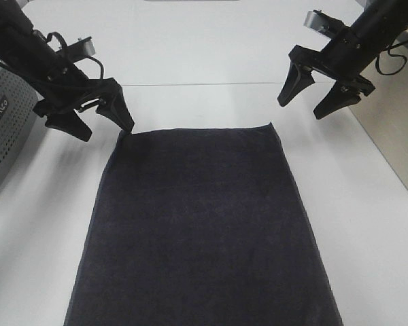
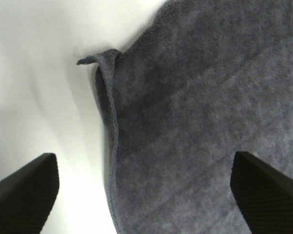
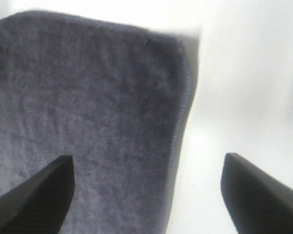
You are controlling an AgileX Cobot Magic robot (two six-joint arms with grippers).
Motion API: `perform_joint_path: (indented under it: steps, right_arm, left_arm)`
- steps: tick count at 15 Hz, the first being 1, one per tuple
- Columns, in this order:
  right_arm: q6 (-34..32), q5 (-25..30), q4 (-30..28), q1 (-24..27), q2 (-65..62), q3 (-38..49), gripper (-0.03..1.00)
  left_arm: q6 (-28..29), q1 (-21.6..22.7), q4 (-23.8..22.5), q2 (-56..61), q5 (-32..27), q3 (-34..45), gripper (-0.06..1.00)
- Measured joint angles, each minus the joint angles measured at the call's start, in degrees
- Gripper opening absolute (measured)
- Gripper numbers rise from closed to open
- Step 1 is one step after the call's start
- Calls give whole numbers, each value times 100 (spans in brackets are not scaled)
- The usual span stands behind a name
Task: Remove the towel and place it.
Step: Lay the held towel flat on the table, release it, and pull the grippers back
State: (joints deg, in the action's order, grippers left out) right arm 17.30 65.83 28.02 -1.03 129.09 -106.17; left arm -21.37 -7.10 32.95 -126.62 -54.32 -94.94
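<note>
Your left hand (image 1: 107,128) and right hand (image 1: 301,109) gape empty at the far corners of the towel (image 1: 200,231), a stance suited to laying it flat.

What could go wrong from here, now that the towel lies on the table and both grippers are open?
1. The left gripper hangs open right at the towel's far left corner, which is curled up; a sideways move could snag it and drag the cloth.
2. That curl may leave the towel not fully flat.
3. The grey perforated basket stands close beside that gripper; an outward swing might bump it.
</note>
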Motion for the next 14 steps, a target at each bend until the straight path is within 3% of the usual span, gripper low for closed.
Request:
perform_joint_path:
  steps: [6,14]
  right_arm:
    - [246,223,201,86,1089,-974,80]
    - [453,-252,539,86,1541,-1077,80]
  left_arm:
    - [-252,0,321,-670,596,-178,89]
    - [-418,46,579,-796,825,-218,89]
